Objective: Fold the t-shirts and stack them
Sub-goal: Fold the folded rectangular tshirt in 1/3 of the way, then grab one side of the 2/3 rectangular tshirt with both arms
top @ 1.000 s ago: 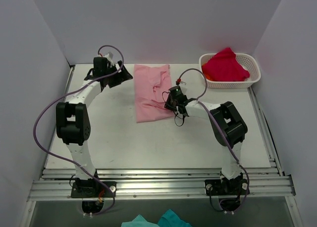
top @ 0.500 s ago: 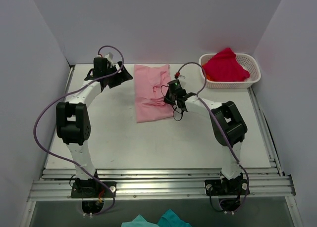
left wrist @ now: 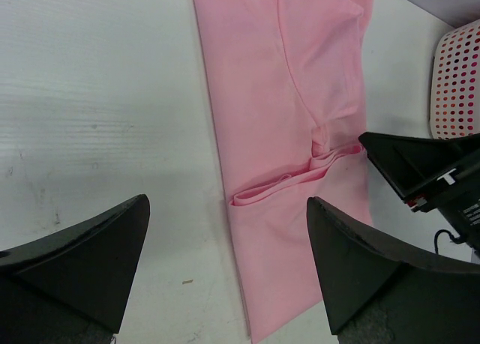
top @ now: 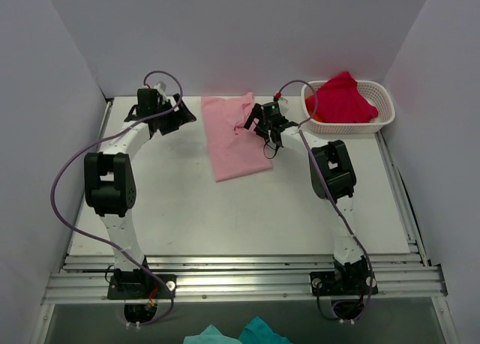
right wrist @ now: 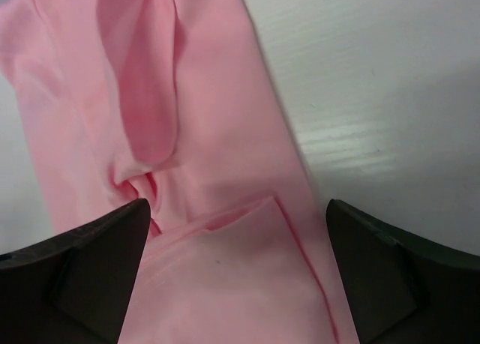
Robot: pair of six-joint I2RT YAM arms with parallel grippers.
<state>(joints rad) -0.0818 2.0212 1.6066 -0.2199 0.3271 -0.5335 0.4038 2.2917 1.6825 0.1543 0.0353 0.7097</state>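
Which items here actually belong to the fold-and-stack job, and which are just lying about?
Job:
- pink t-shirt, laid out on the table
- red t-shirt, bunched in the white lattice basket

Lying about:
- the white lattice basket itself
- teal cloth at the near edge, below the arm bases

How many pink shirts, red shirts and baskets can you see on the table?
Pink shirts: 1, the pink shirt, laid out in the middle.
Red shirts: 1, the red shirt, heaped in the basket.
Baskets: 1, the white basket, at the far right.
Total: 3
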